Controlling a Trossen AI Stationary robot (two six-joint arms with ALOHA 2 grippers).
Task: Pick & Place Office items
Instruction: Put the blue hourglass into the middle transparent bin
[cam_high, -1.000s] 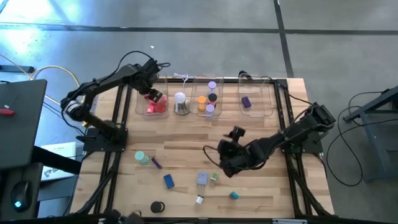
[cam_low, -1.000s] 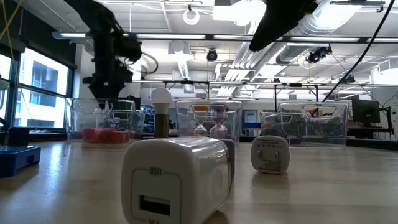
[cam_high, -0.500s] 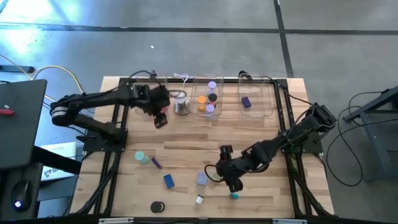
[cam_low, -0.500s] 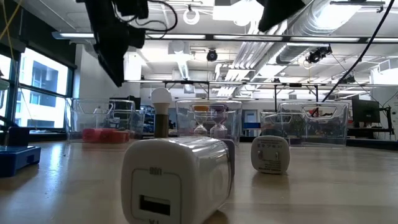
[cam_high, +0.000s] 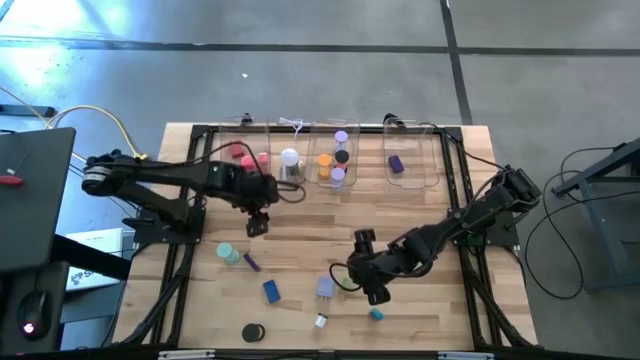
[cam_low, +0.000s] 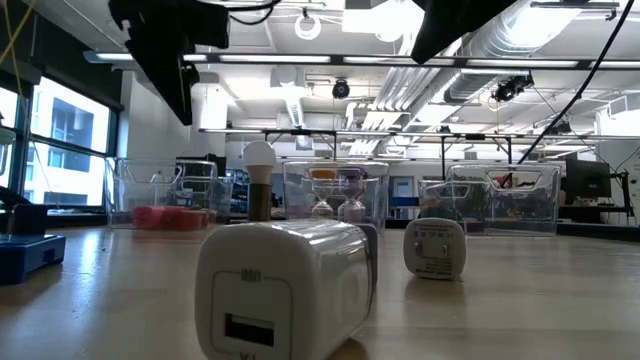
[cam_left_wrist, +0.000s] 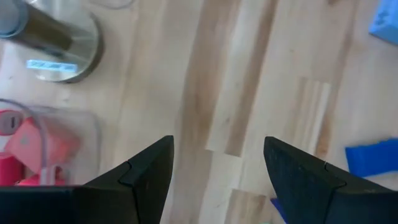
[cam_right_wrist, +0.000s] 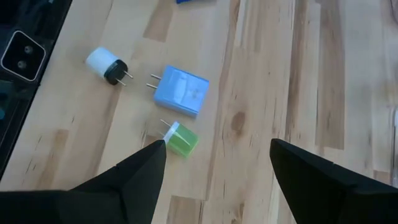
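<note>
Partly sorted: red, orange and purple pieces fill the clear bins (cam_high: 415, 170); both claws, left (cam_high: 258, 226) and right (cam_high: 373, 291), released and empty, hover, the left above bare wood, the right above chargers (cam_right_wrist: 180, 91) left on the counter (cam_high: 300, 240).

High view: straight down over whole worktop (cam_high: 400, 215). Low view: surface level, close behind white charger (cam_low: 285, 285), facing bins and room. Left wrist: near, down at boards beside red bin (cam_left_wrist: 43, 146). Right wrist: down at blue plug (cam_right_wrist: 181, 91), shared with high view.
</note>
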